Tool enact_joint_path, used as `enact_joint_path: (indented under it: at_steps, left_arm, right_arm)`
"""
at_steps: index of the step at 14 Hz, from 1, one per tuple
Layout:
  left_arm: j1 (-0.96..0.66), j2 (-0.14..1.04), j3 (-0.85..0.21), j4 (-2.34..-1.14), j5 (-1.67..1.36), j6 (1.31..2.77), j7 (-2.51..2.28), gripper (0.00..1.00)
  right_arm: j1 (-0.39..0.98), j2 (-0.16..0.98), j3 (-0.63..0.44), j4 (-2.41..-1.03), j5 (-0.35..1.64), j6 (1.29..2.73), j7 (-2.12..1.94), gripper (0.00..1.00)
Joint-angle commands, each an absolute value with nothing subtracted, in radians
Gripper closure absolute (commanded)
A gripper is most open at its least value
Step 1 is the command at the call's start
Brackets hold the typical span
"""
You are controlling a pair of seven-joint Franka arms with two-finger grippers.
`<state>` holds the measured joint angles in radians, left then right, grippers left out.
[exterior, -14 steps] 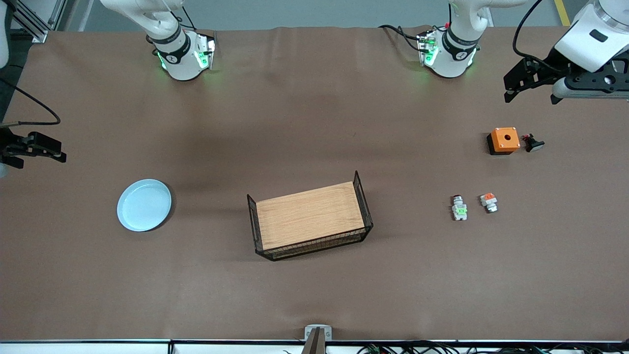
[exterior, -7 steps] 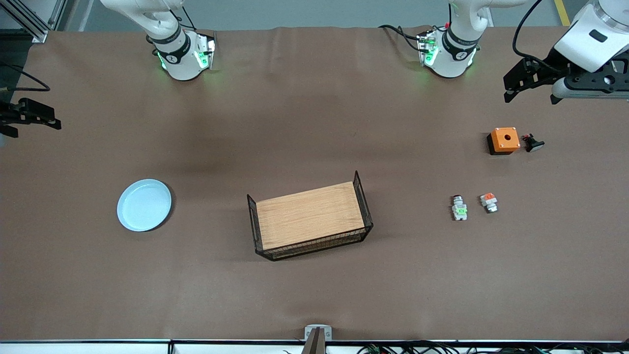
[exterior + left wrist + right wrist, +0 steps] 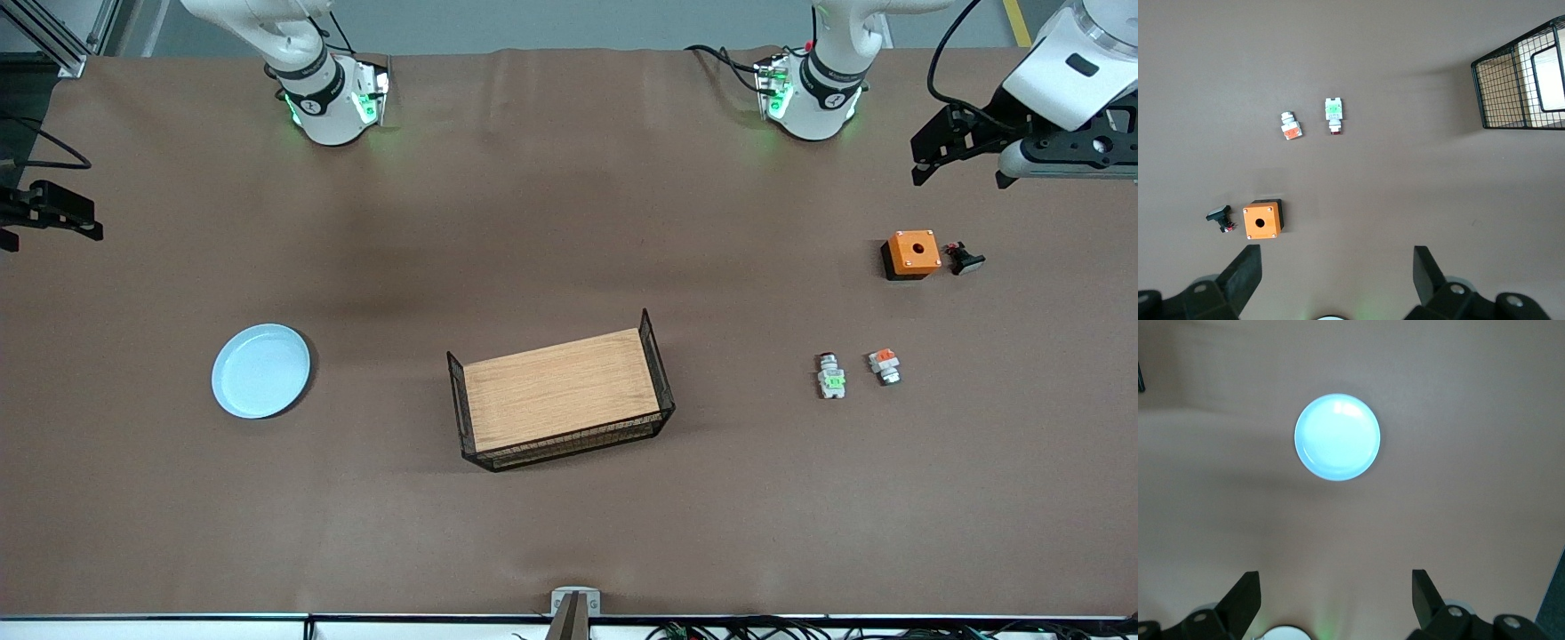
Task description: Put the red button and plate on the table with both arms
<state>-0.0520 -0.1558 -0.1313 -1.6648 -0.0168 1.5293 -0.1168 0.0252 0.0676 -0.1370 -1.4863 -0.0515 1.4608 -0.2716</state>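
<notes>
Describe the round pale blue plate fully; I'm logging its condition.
The round pale blue plate is shallow with a raised rim, plain, glossy and smooth-looking, and holds nothing. It lies flat, right side up, on the brown table toward the right arm's end, apart from the wire-ended wooden tray. Nothing touches it but the table.

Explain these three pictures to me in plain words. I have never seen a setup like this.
Two white robot arms stand at a brown table. One picture looks down from a high camera facing them; the other two come from cameras on each arm's wrist.

The left hand hangs open over its own end of the table, above an orange box and a small black part. Nearer the front camera lie the green-topped button and an orange-topped piece.

The right hand hangs open at the other end, looking down on the pale blue plate. A wood-floored wire tray sits mid-table. Neither hand holds anything.
</notes>
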Motion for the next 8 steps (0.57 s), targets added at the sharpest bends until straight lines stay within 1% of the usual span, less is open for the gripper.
enact_joint_path:
  at_steps: [1, 3, 8]
  left_arm:
    - [-0.052, -0.169, -0.137, -1.674, -0.009, 1.523, -0.132, 0.0]
    - [-0.052, -0.169, -0.137, -1.674, -0.009, 1.523, -0.132, 0.0]
    - [-0.052, -0.169, -0.137, -1.674, -0.009, 1.525, -0.132, 0.0]
  right_arm:
    - [0.014, 0.092, -0.138, -1.477, 0.012, 1.474, -0.214, 0.0]
    - [0.021, 0.107, -0.137, -1.48, 0.041, 1.476, -0.131, 0.0]
    - [0.055, 0.117, -0.133, -1.483, 0.028, 1.468, -0.118, 0.0]
